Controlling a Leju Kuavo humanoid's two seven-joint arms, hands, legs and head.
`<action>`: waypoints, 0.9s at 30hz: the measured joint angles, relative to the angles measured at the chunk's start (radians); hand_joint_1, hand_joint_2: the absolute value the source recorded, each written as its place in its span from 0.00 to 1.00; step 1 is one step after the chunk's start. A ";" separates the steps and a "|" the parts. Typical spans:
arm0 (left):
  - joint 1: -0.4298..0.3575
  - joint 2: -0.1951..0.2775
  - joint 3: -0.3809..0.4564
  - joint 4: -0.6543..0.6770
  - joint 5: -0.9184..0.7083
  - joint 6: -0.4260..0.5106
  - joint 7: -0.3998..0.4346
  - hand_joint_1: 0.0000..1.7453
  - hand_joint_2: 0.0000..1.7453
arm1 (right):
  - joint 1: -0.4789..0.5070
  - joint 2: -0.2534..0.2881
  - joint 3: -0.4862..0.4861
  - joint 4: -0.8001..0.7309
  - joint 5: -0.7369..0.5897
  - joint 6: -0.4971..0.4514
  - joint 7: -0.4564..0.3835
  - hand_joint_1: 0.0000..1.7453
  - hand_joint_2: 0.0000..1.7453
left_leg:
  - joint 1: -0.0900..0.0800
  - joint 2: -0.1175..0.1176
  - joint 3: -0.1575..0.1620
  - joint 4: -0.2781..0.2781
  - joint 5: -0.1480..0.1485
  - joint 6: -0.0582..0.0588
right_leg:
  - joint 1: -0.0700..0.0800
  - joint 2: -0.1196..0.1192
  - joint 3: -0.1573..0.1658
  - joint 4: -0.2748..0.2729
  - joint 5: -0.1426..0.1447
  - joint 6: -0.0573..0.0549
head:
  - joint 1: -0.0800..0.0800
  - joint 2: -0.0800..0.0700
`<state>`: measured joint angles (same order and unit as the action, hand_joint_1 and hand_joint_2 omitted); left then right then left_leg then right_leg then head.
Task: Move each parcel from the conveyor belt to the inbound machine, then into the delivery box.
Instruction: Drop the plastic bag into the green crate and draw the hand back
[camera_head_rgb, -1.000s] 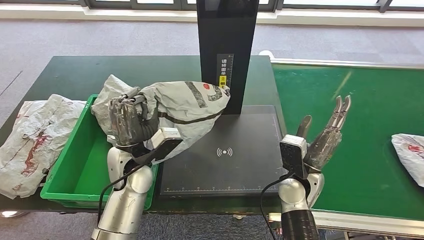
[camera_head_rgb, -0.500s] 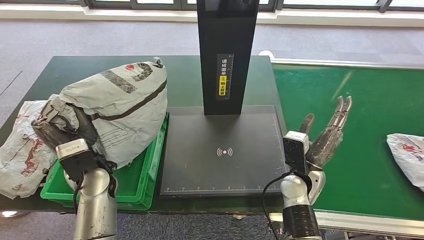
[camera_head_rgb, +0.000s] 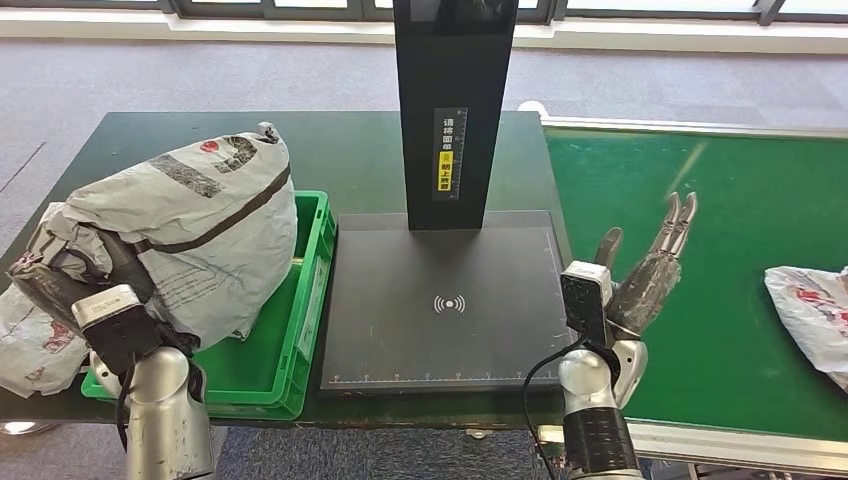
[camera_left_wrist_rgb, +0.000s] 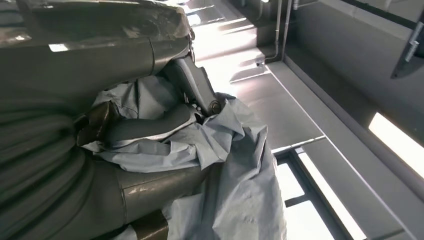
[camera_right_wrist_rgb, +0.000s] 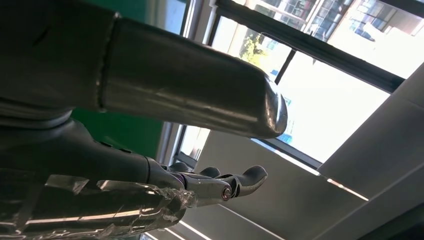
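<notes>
Left hand (camera_head_rgb: 75, 272) gripping crinkled grey plastic parcel (camera_head_rgb: 190, 235), right hand (camera_head_rgb: 650, 270) open, empty.

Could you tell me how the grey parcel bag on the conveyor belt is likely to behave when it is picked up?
The parcel bag looks crumpled and soft, so it will probably sag and flop. Its glossy plastic skin may be slippery. It lies flat, so rolling seems unlikely.

Both forearms are rounded silver metal tubes with a black cable looping near each wrist, a silver-grey camera box sits at each wrist, and the left hand (camera_head_rgb: 60, 275) and right hand (camera_head_rgb: 650, 275) have dark grey fingers, the right's wrapped partly in clear film.
</notes>
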<state>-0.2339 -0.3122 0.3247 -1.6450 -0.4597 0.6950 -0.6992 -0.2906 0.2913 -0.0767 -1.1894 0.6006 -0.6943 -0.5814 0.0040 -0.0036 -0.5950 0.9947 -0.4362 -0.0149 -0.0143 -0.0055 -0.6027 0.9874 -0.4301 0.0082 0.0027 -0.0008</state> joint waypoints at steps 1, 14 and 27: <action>-0.006 -0.001 0.014 0.013 -0.024 0.000 0.000 1.00 1.00 | 0.000 0.000 0.000 0.001 0.001 0.000 0.000 0.00 0.00 | 0.000 0.000 0.000 0.000 0.000 0.000 | 0.000 0.000 0.000 0.000 0.000 0.000 | 0.000 0.000; -0.032 -0.011 0.083 0.099 -0.078 0.000 0.005 1.00 1.00 | -0.002 0.003 0.000 0.004 0.003 0.000 0.002 0.00 0.00 | 0.000 0.002 0.000 0.000 0.000 0.000 | 0.000 0.002 -0.001 0.000 0.000 0.000 | 0.000 0.000; -0.166 -0.026 0.158 0.347 -0.623 0.000 0.293 0.00 0.00 | 0.034 0.011 -0.003 -0.048 0.075 0.037 0.060 0.00 0.00 | 0.000 0.001 0.001 0.000 0.000 0.000 | 0.000 0.002 0.000 0.000 0.001 0.000 | 0.000 0.000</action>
<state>-0.4000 -0.3387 0.4831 -1.2980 -1.0829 0.6950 -0.4060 -0.2569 0.3022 -0.0799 -1.2378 0.6755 -0.6570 -0.5217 0.0039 -0.0021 -0.5940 0.9949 -0.4359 -0.0153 -0.0144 -0.0033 -0.6026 0.9874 -0.4292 0.0077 0.0031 -0.0008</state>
